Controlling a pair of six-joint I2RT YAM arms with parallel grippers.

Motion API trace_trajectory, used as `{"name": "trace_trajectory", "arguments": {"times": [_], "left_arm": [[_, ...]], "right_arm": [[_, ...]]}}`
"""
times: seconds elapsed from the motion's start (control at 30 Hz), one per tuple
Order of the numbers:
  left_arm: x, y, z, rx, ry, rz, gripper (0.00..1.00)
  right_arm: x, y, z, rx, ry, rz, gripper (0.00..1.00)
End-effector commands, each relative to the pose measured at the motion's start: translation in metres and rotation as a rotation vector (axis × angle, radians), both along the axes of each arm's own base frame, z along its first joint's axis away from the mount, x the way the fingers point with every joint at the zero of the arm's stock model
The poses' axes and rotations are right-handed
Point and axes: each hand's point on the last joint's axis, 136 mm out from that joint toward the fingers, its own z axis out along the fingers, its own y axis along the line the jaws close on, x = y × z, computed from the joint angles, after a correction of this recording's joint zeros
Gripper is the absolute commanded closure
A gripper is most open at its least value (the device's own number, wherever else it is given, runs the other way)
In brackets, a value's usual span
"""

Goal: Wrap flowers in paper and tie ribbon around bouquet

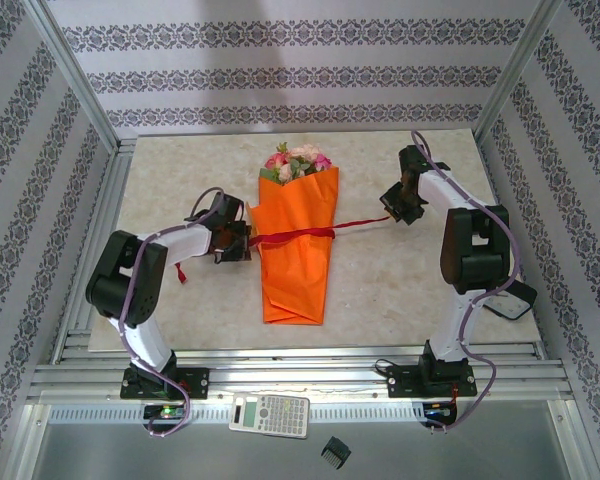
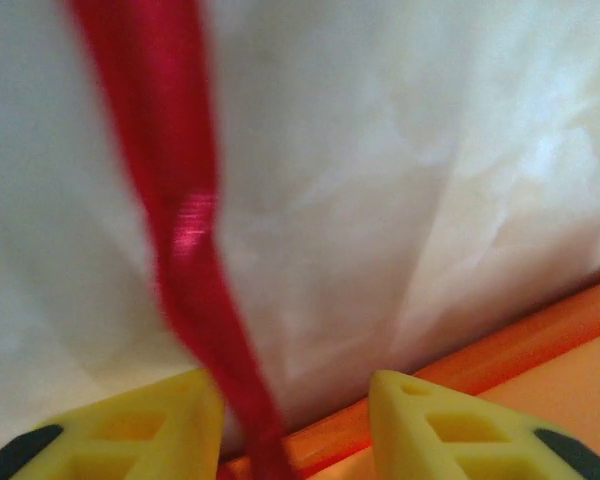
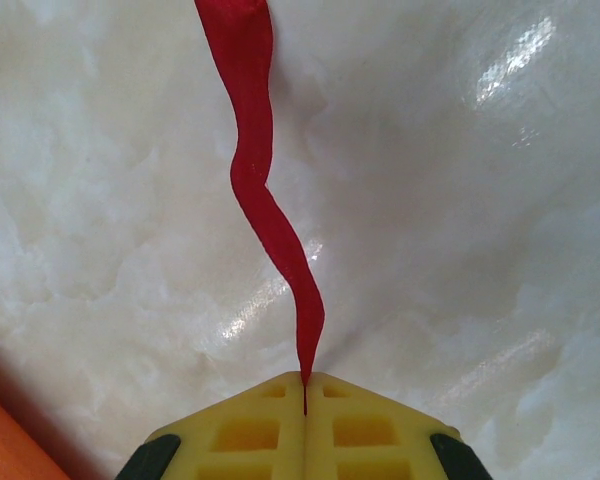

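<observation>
A pale marbled table (image 1: pixel 380 290) seen from above. The bouquet (image 1: pixel 292 215) lies at its middle. The flowers (image 1: pixel 297 163) point to the far edge, and the narrow end of the orange paper (image 1: pixel 295 280) points to the near edge.

A dark red ribbon (image 1: pixel 300 236) crosses the cone's middle and reaches out on both sides.

The right gripper (image 1: pixel 388 212) sits well to the right of the cone. In its wrist view, the right gripper (image 3: pixel 305 382) has its yellow fingers pressed together, pinching the ribbon (image 3: pixel 255 180) at its end.

The left gripper (image 1: pixel 242 243) sits just beside the cone's left edge. In its wrist view, the left gripper (image 2: pixel 292 378) has its fingers parted. The ribbon (image 2: pixel 185 220) runs down between them, nearer the left finger and not pinched, above the paper's edge (image 2: pixel 520 345).
</observation>
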Motion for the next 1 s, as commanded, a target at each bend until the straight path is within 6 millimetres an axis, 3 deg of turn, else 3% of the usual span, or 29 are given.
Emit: {"name": "trace_trajectory", "arguments": {"times": [0.0,0.07,0.17,0.23,0.37,0.47,0.7,0.9,0.97], "left_arm": [[0.022,-0.011,0.008,-0.016,-0.059,-0.002,0.65],[0.027,-0.017,0.009,-0.02,-0.07,-0.033,0.71],[0.028,-0.024,0.008,-0.034,-0.088,-0.052,0.93],[0.026,-0.025,0.007,-0.035,-0.097,-0.059,1.0],[0.022,-0.025,0.009,-0.043,-0.109,-0.07,1.0],[0.02,-0.024,0.01,-0.045,-0.115,-0.065,1.0],[0.021,-0.025,0.013,-0.049,-0.126,-0.073,1.0],[0.021,-0.026,0.012,-0.052,-0.126,-0.076,1.0],[0.021,-0.026,0.012,-0.052,-0.126,-0.075,1.0]], "right_arm": [[-0.003,-0.002,0.011,0.003,-0.022,0.008,1.0],[-0.005,-0.003,0.011,0.0,-0.019,0.007,1.0],[-0.008,-0.005,0.008,0.003,-0.01,0.002,1.0],[-0.011,-0.003,0.009,0.018,-0.004,-0.006,1.0],[-0.021,0.019,0.014,0.089,-0.01,-0.042,0.66],[-0.03,0.048,0.015,0.179,-0.023,-0.088,0.56],[-0.04,0.11,0.002,0.333,-0.008,-0.197,0.49],[-0.039,0.135,-0.024,0.416,0.04,-0.302,0.48],[-0.036,0.14,-0.028,0.418,0.043,-0.298,0.53]]}}
